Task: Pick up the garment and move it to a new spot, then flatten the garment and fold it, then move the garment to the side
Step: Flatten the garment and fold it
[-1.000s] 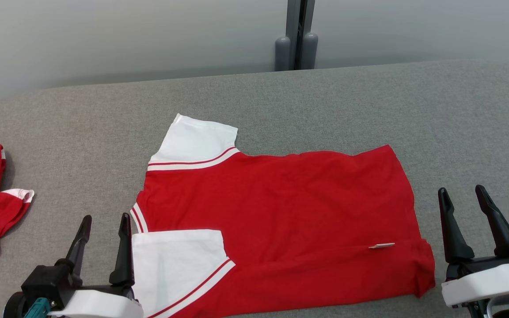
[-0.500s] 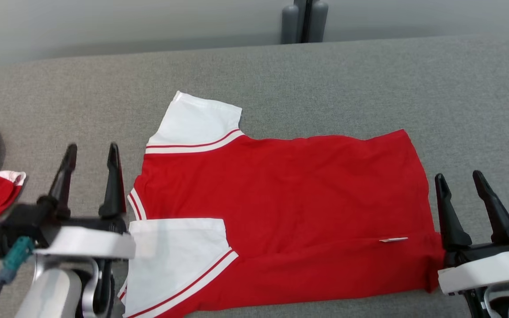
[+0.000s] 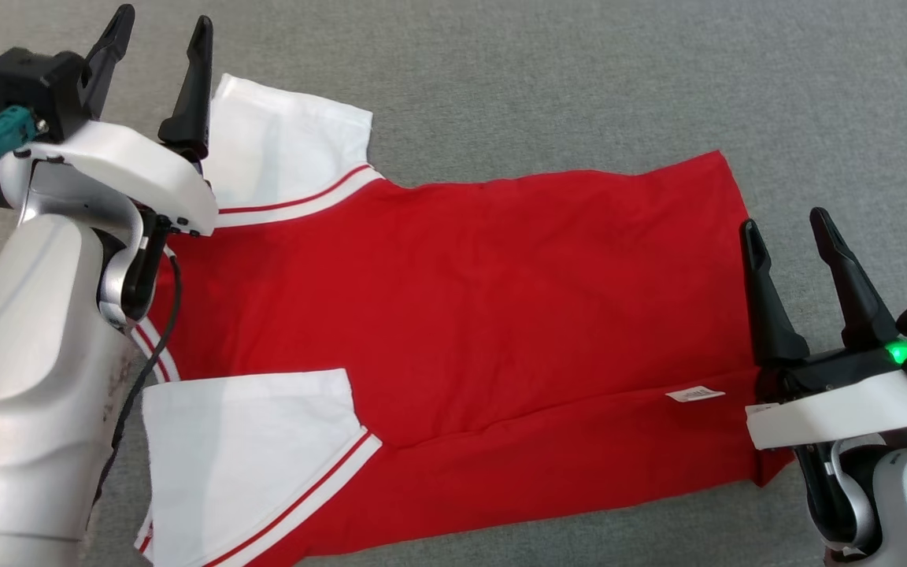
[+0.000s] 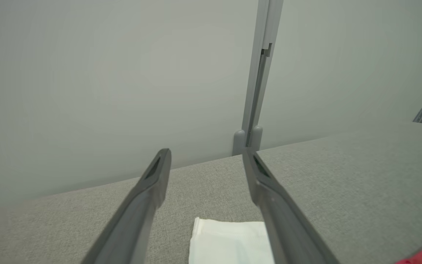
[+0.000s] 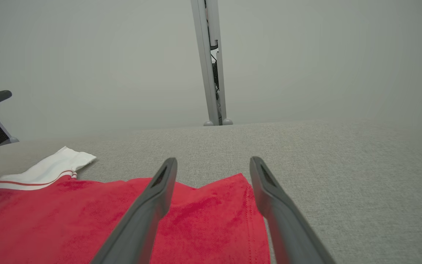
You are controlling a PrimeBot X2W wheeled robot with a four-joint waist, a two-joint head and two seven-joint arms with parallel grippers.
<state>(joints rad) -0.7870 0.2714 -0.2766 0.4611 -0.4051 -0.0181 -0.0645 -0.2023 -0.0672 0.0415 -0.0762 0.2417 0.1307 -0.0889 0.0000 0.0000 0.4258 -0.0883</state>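
Currently the garment (image 3: 461,315) is laid flat mid-frame on the worktop (image 3: 579,79). Both the left end effector (image 3: 164,17), upper left by the sleeve (image 3: 288,134), and the right end effector (image 3: 783,219), at the hem (image 3: 733,260), are held wide open and empty. Both edges should be pinched low and lifted evenly.

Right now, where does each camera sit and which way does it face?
Head view: on the head, looking down at the red shirt on the grey table; left end effector and right end effector show.
Left wrist view: low over the far white sleeve, facing the back wall; own fingers.
Right wrist view: low at the shirt's hem, facing that wall; own fingers.
Wrist views share the wall's post.
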